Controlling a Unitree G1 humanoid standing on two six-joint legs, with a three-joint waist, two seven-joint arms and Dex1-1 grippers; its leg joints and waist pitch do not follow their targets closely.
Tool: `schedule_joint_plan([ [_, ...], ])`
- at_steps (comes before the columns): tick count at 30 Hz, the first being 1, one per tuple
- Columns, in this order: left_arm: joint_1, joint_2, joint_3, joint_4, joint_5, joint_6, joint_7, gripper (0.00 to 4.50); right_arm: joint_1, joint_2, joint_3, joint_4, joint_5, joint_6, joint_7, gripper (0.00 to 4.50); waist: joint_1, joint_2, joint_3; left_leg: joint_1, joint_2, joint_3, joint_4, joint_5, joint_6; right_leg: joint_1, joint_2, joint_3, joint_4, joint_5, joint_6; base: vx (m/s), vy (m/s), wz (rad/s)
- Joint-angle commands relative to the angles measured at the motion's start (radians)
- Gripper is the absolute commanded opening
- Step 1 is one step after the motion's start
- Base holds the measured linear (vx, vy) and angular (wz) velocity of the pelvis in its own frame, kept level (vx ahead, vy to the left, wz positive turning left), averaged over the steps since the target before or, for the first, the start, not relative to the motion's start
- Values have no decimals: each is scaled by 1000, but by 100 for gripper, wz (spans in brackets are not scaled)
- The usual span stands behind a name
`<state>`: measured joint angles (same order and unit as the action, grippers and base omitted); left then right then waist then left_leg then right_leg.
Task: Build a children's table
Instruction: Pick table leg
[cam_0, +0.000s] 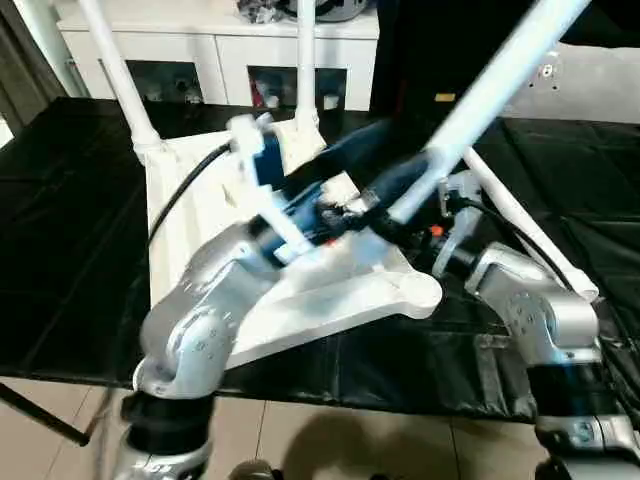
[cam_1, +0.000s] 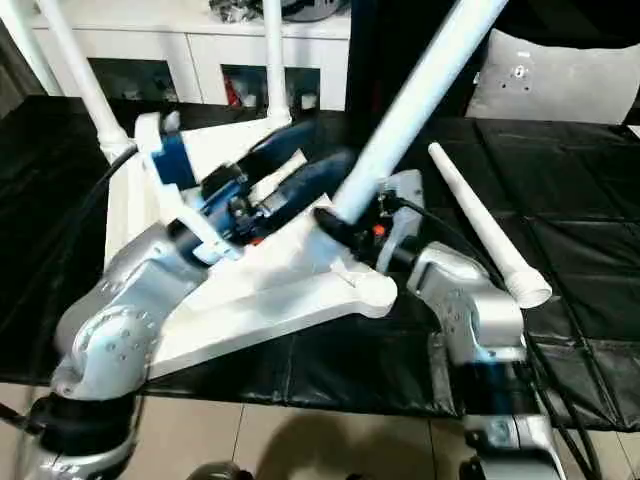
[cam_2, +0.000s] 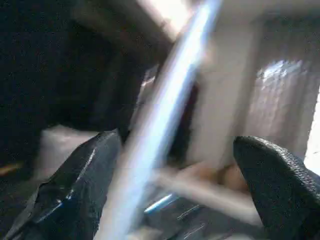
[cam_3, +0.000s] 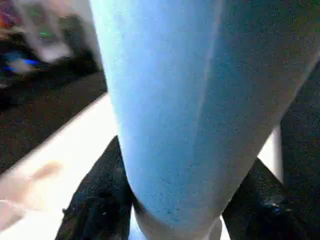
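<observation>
Left eye view: one white table top (cam_0: 330, 290) lay upside down on the black-covered bench (cam_0: 60, 270). Four legs were counted. Two legs stood upright in the far corner sockets of the top: one at the far left corner (cam_0: 118, 70), one at the far right corner (cam_0: 306, 60). A third leg (cam_0: 490, 95) slanted up and away from the near right corner of the top, its lower end between the fingers of the right gripper (cam_0: 395, 212). A fourth leg (cam_0: 525, 225) lay loose on the bench, to the right of the top. One white cabinet (cam_0: 215, 45) stood behind the bench.

Right eye view: the same count applied, one top and four legs. The left gripper (cam_1: 300, 165) was over the top, next to the slanted leg. One grey pillow (cam_1: 560, 75) lay beyond the loose leg.

Left wrist view: the two left fingers (cam_2: 75, 190) stood wide apart, released, with the slanted leg passing between them. Contact with either finger could not be determined.

Right wrist view: the two right fingers (cam_3: 100, 200) were clamped on the lower end of the slanted leg, directly above the top.
</observation>
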<state>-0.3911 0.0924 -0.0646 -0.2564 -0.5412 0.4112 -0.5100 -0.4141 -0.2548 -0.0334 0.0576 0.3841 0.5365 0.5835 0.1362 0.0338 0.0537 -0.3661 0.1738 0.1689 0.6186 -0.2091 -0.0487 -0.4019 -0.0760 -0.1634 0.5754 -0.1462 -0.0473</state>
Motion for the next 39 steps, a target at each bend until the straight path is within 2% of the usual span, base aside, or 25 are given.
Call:
schedule_joint_plan([
  [1,22,35,20,92,132,-17,104,415,29,10,9,-79,-58,9,-84,189,-14,-13,-74,5,43,-21,-68,-100,20,60,-72,57,-97,-449,123,0,0,0],
  [4,34,28,57,142,171,-56,186,415,41,26,8,-107,-77,35,-144,189,-24,-11,-77,6,45,-24,-69,-123,23,60,-75,51,-104,-456,124,0,0,0],
  [5,46,33,68,176,214,-69,249,415,52,42,-1,-129,-92,43,-191,189,-33,-22,-76,7,52,-26,-71,-128,25,60,-74,52,-104,-439,111,0,0,0],
  [7,92,70,57,206,322,-94,338,415,88,95,-33,-184,-115,-71,-271,189,-35,-19,-76,5,52,-28,-72,-124,28,57,-79,55,-96,-418,97,0,0,0],
  [9,110,66,65,172,364,-74,392,415,103,105,-54,-228,-56,-43,-253,189,-48,-24,-71,3,54,-28,-76,-135,32,57,-81,59,-94,-418,101,0,0,0],
  [12,114,61,72,158,385,-82,411,415,109,129,-73,-237,-63,-64,-295,189,-51,-19,-65,10,59,-29,-78,-152,44,50,-85,61,-100,-421,69,0,0,0],
  [16,145,66,91,148,400,-144,412,415,117,110,-93,-258,-110,-25,-360,189,-53,-26,-60,10,63,-32,-83,-172,37,54,-87,65,-98,-411,47,0,0,0],
  [18,155,70,111,150,408,-154,444,415,113,106,-109,-266,-109,6,-387,189,-57,-10,-51,9,59,-33,-85,-187,33,52,-85,67,-98,-410,42,0,0,0],
  [19,164,73,126,142,403,-153,448,415,123,100,-106,-275,-108,33,-392,189,-63,-19,-52,10,55,-31,-84,-204,34,55,-83,64,-102,-419,48,0,0,0],
  [23,187,71,119,114,405,-147,437,415,166,116,-89,-314,-85,89,-394,189,-65,-16,-50,11,54,-33,-83,-210,40,54,-80,60,-109,-439,59,0,0,0],
  [25,201,73,108,78,400,-130,419,415,183,137,-77,-351,-72,139,-417,189,-83,3,-49,26,107,-67,-109,-267,26,51,-38,38,-110,-358,71,0,0,0],
  [26,205,73,109,72,398,-128,418,415,187,139,-74,-356,-74,138,-420,189,-93,21,-51,40,212,-123,-152,-269,71,48,-31,43,-31,-241,67,0,0,0],
  [27,211,73,110,68,397,-129,418,415,190,139,-71,-363,-78,138,-425,189,-94,31,-50,52,250,-140,-164,-253,91,29,-28,50,22,-199,51,0,0,0],
  [28,217,73,110,64,397,-132,417,415,193,140,-68,-368,-81,139,-429,189,-103,24,-48,77,261,-153,-161,-158,128,-27,-21,70,93,-171,7,13,-77,5],
  [29,227,71,116,54,383,-113,415,415,200,147,-73,-378,-71,151,-437,189,-112,9,-49,82,240,-155,-143,-37,217,-49,-35,105,112,-148,-52,21,-134,8],
  [30,230,70,118,51,379,-107,414,415,202,149,-75,-380,-68,155,-439,189,-109,0,-49,69,202,-132,-119,-6,270,-40,-44,120,96,-105,-102,21,-134,8],
  [31,250,76,115,32,382,-101,406,415,209,158,-89,-393,-65,197,-469,189,-111,-28,-61,15,61,-52,-45,-4,319,10,-53,140,23,53,-294,15,-188,1],
  [32,256,83,108,24,397,-105,406,415,211,157,-90,-395,-69,194,-465,189,-69,-73,-69,-67,-75,-8,103,-108,258,103,-112,186,-41,126,-332,-4,-194,1],
  [33,261,86,106,16,406,-102,410,415,217,149,-77,-395,-87,146,-450,189,-57,-56,-56,-45,-70,-15,98,-89,186,82,-121,185,-56,72,-269,-4,-194,1],
  [34,266,87,107,8,409,-97,412,415,226,143,-63,-401,-106,106,-438,189,-57,-60,-34,-65,-71,-28,73,-22,90,92,-111,166,-46,-18,-38,-37,-180,-3],
  [35,276,86,108,-1,408,-95,412,415,237,137,-53,-411,-108,101,-426,189,-48,-49,-31,-47,-45,-46,30,-15,84,82,-118,176,-67,-180,134,-61,-136,-5],
  [36,280,86,109,-4,408,-95,412,415,241,134,-50,-414,-103,107,-418,189,-50,-40,-31,-42,-29,-55,6,-20,102,88,-117,171,-74,-248,165,-61,-136,-5],
  [37,290,84,110,-14,404,-93,412,415,248,133,-50,-423,-84,120,-406,189,-61,-15,-28,-51,8,-85,-30,-29,130,87,-83,142,-69,-297,197,-73,-96,-3],
  [38,294,83,111,-18,402,-92,413,415,250,136,-54,-425,-78,118,-405,189,-66,-10,-31,-12,43,-93,-48,-107,138,62,-59,123,-92,-390,201,-78,-71,-1],
  [39,302,81,114,-26,396,-87,414,415,251,144,-65,-428,-64,112,-411,189,-72,-10,-29,-4,46,-91,-51,-136,133,65,-64,120,-96,-419,186,-78,-71,-1],
])
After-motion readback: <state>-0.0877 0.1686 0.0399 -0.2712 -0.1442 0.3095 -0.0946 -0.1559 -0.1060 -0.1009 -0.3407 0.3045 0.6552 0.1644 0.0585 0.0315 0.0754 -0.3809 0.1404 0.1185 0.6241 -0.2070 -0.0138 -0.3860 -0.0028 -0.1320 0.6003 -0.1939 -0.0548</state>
